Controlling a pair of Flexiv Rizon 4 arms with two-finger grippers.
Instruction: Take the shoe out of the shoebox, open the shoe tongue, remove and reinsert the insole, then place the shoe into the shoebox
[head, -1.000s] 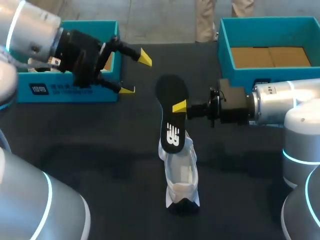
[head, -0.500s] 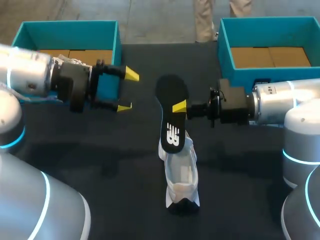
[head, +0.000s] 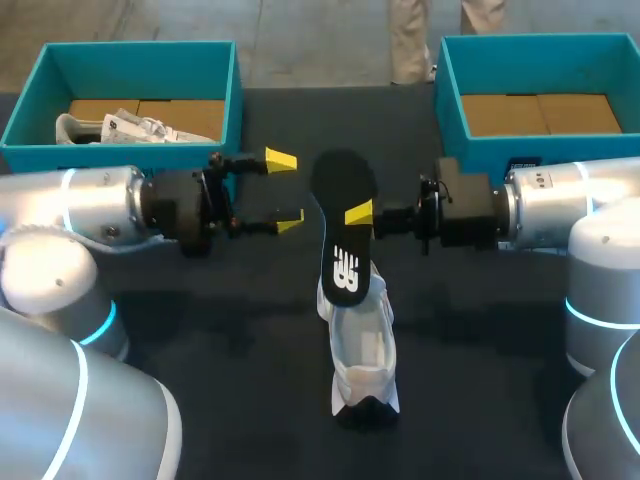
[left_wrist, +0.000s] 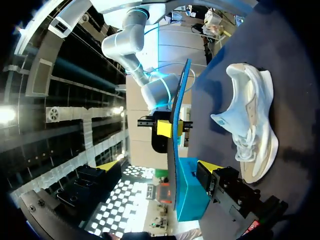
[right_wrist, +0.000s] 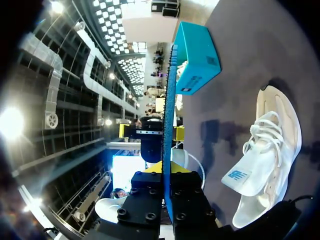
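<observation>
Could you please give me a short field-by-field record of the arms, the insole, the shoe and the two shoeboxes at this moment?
insole: black, held about level, well above the shoe; clear of it
shoe: white, lying on the table, tongue pulled open
right gripper: shut on the insole
left gripper: open, empty, beside the insole, apart from it
left shoebox: teal, white contents inside
right shoebox: teal, only its cardboard floor shows
</observation>
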